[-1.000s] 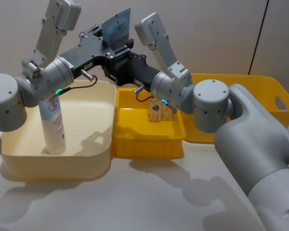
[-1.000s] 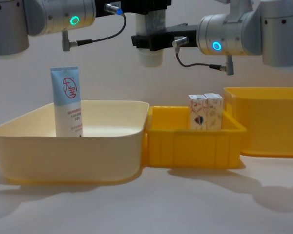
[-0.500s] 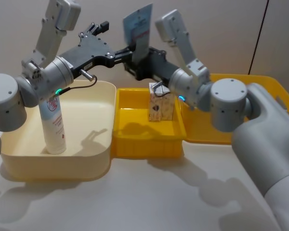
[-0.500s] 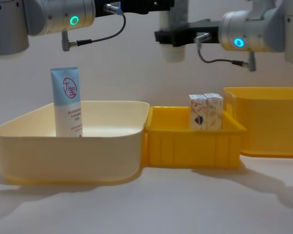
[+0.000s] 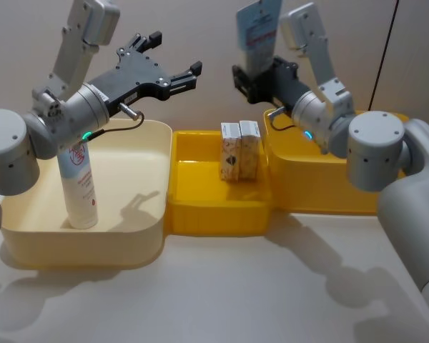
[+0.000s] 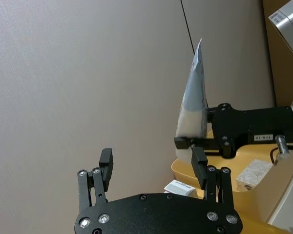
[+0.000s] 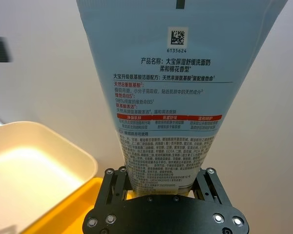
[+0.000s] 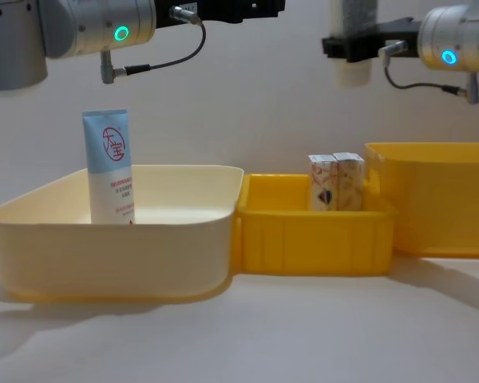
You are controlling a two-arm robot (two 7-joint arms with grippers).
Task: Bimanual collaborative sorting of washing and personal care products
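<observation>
The squeeze tube (image 5: pixel 257 32), released by the now open left gripper (image 5: pixel 173 66), has been carried clamped in the right gripper (image 5: pixel 256 80) from above the small yellow tray (image 5: pixel 218 214) toward its right, so the handover appears complete.

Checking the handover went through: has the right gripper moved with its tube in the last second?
Yes. The right gripper, shut on the tube, moved right, from over the small yellow bin toward the big yellow bin.

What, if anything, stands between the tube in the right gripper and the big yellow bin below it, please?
Nothing visible does. The right gripper holds the tube upright, cap down, high over the near-left corner of the big yellow bin, with open air beneath it. The two cartons stand aside in the small yellow bin, and the left gripper hangs open, apart.
</observation>
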